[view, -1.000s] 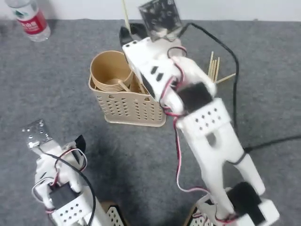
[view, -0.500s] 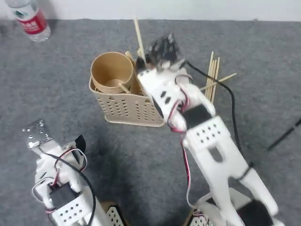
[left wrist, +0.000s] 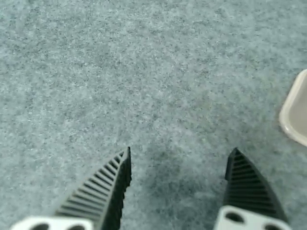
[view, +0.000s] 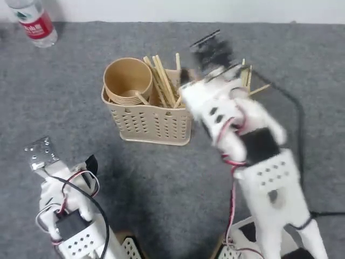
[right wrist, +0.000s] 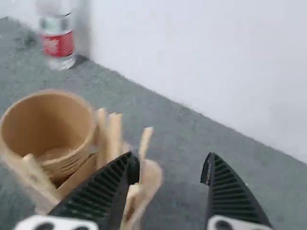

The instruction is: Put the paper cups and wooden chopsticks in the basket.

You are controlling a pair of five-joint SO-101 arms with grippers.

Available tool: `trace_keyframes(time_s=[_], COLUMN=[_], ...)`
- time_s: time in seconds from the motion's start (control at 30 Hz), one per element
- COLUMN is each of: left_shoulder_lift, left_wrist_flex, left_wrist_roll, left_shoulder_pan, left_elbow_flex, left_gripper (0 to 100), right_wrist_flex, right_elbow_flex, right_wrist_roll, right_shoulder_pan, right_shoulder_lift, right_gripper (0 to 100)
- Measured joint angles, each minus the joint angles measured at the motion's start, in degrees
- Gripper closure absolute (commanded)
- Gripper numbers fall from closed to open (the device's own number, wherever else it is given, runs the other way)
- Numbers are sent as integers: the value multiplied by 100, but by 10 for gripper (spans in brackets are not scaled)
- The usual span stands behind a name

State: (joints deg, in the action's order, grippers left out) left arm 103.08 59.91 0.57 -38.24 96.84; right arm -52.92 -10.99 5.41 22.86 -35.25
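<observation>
A beige basket (view: pixel 153 125) stands mid-table with stacked paper cups (view: pixel 128 80) in its left end and several wooden chopsticks (view: pixel 163 82) leaning in its right end. More chopsticks (view: pixel 247 75) lie loose on the carpet to its right. My right gripper (view: pixel 212 49) hovers above the basket's right end; the right wrist view shows it open (right wrist: pixel 170 165) and holding nothing, with the cups (right wrist: pixel 48 124) and chopsticks (right wrist: pixel 112 132) beyond. My left gripper (view: pixel 73 167) rests at the lower left, open (left wrist: pixel 177 158) over bare carpet.
A plastic bottle (view: pixel 33 21) with a red label stands at the back left corner, also seen as a bottle (right wrist: pixel 57 38) by the white wall. A basket corner (left wrist: pixel 296 110) shows in the left wrist view. Grey carpet covers the table.
The right gripper held a chopstick upright over the basket, then let it go among the others and swung to the right. The left arm stayed still.
</observation>
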Motion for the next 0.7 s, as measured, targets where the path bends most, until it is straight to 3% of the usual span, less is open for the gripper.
trace_keyframes(time_s=[0.27, 0.57, 0.7], left_shoulder_lift=[0, 0, 0], left_wrist_flex=[0, 0, 0], left_wrist_roll=[0, 0, 0], left_shoulder_pan=[0, 0, 0], left_elbow_flex=[0, 0, 0], left_gripper=[701, 701, 701], right_wrist_flex=[-580, -659, -1020], right_elbow_flex=[571, 1908, 2910], right_wrist_roll=[-308, -316, -316], right_shoulder_pan=[-1899, -2101, -2031], right_shoulder_lift=[1538, 5240, 6541], right_gripper=[786, 848, 809])
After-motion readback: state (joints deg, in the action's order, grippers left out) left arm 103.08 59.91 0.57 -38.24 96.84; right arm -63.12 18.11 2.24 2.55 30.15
